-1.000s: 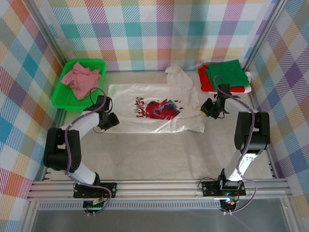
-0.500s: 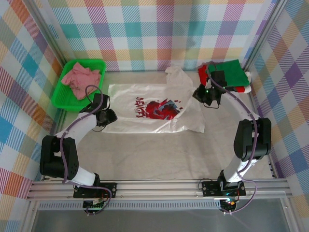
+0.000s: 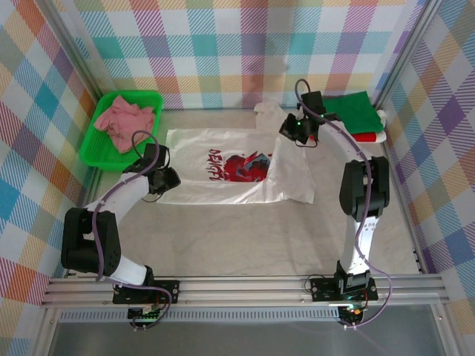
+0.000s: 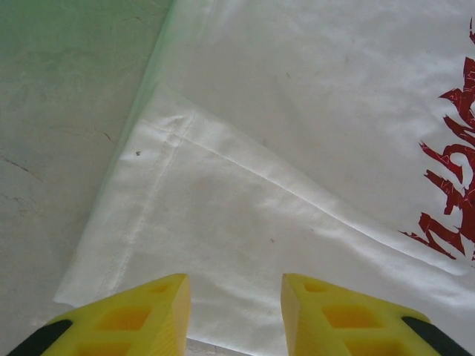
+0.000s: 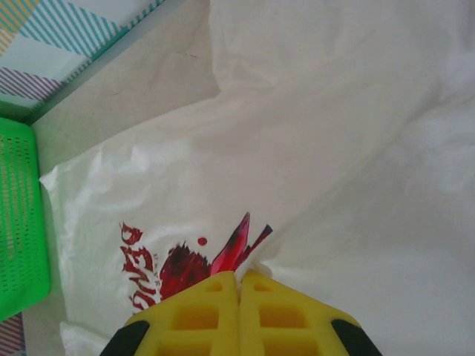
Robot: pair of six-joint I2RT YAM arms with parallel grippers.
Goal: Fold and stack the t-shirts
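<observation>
The white t-shirt (image 3: 223, 174) is shown spread print-side up in the middle of the counter (image 3: 245, 245), with its hem toward the left arm and its collar end toward the right. The right tool (image 3: 291, 132) is pressed together on a pinch of the shirt's right portion (in the right wrist view, creases run into the closed fingertips (image 5: 223, 293)). That portion is lifted and turned in toward the red-and-dark print (image 3: 241, 167). The left tool (image 3: 166, 179) is held with its jaws apart just above the hem edge on the left side, and no cloth is seen between them. A pink shirt (image 3: 125, 119) lies crumpled in the green tray (image 3: 93, 148) at far left, and a green shirt (image 3: 350, 107) is stacked on a red shirt (image 3: 365, 136) at far right.

The cloth is judged to be light, limp and thin. It can be expected to sag and crease wherever it is unsupported, and a single pinch is likely to drag only the top layer. Hold is best taken at hemmed edges and corners, where the doubled seam gives the fingers more to bite, and both corners of one side should be lifted together.
</observation>
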